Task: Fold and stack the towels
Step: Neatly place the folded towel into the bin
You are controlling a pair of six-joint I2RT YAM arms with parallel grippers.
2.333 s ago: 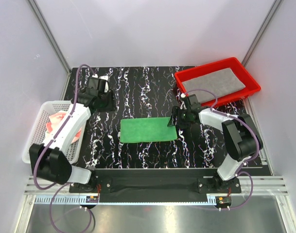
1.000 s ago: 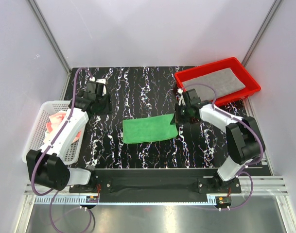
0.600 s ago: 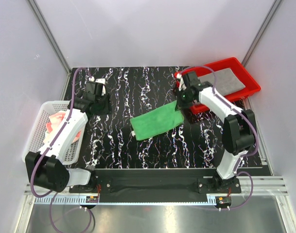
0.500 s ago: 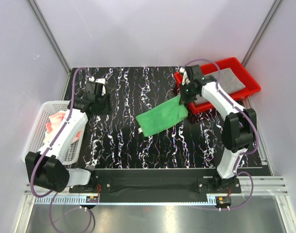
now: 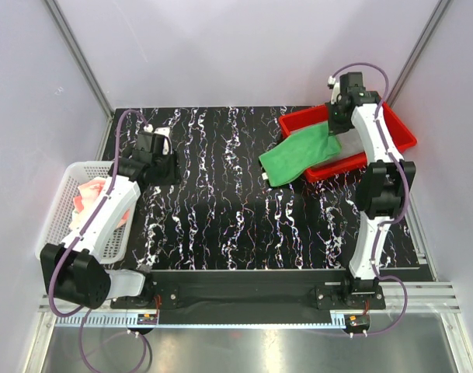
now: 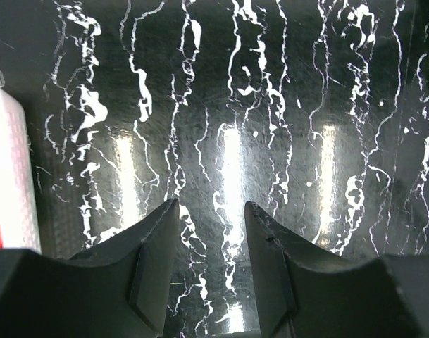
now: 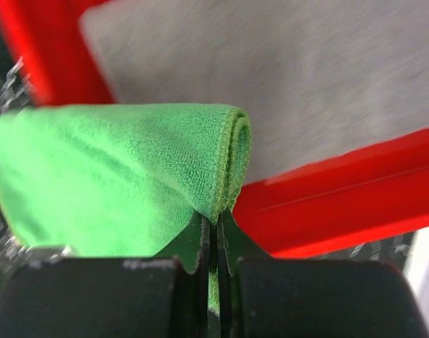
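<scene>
Red tray point(image 5: 399, 136) – grey towel point(image 7: 284, 77) inside – white basket point(image 5: 61, 203) left.

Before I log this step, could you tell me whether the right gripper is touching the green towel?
Touching. In the right wrist view, the right gripper has its jaws pinched shut on the folded edge of the green towel, which hangs above the red tray.

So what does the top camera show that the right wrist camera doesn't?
Only the top view shows the white basket with the pink towel, the left gripper open over the table, and the green towel's lower end hanging past the red tray. Only the right wrist view shows the right gripper shut on the green towel's folded edge. Both show the green towel, the red tray and the grey towel.
</scene>
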